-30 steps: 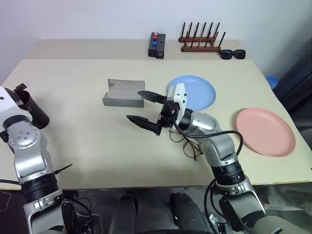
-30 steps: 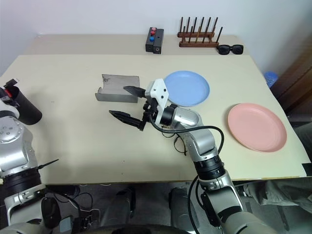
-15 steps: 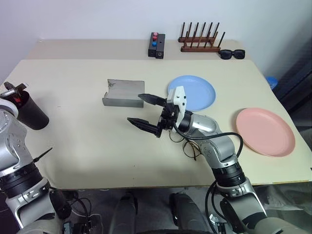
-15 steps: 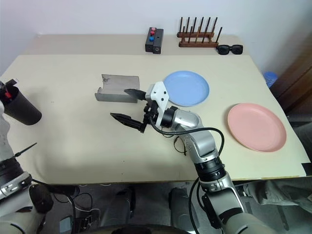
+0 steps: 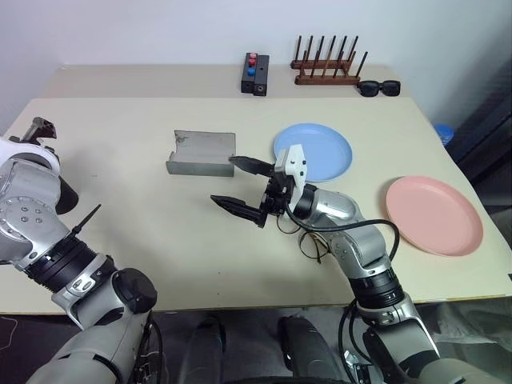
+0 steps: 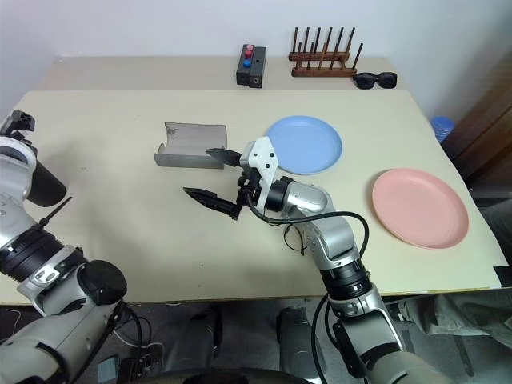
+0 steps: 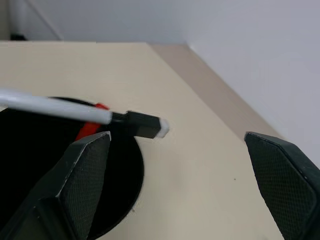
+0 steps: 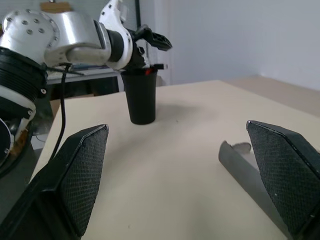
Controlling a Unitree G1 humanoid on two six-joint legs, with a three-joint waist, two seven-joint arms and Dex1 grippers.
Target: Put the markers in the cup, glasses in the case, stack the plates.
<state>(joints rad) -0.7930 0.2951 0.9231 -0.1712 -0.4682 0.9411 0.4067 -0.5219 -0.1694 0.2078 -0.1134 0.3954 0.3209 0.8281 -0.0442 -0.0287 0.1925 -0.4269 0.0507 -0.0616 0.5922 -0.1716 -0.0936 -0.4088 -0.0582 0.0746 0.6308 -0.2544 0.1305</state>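
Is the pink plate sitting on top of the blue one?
No, the pink plate lies apart from the blue plate, both flat on the table.

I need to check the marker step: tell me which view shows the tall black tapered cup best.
The right wrist view: the tall black tapered cup stands whole and upright on the table. The left wrist view looks into its mouth, with a white marker and a red end inside. The eye views show a sliver behind the left arm.

A beige table (image 5: 144,232) carried an open grey case (image 5: 202,153), a light blue plate (image 5: 324,144), a pink plate (image 5: 436,214), wire-framed glasses (image 5: 314,244), and a black cup (image 8: 140,96) at its left edge. Along the far edge lay a black button box (image 5: 257,74), a wooden rack (image 5: 332,70) and black sunglasses (image 5: 381,87).
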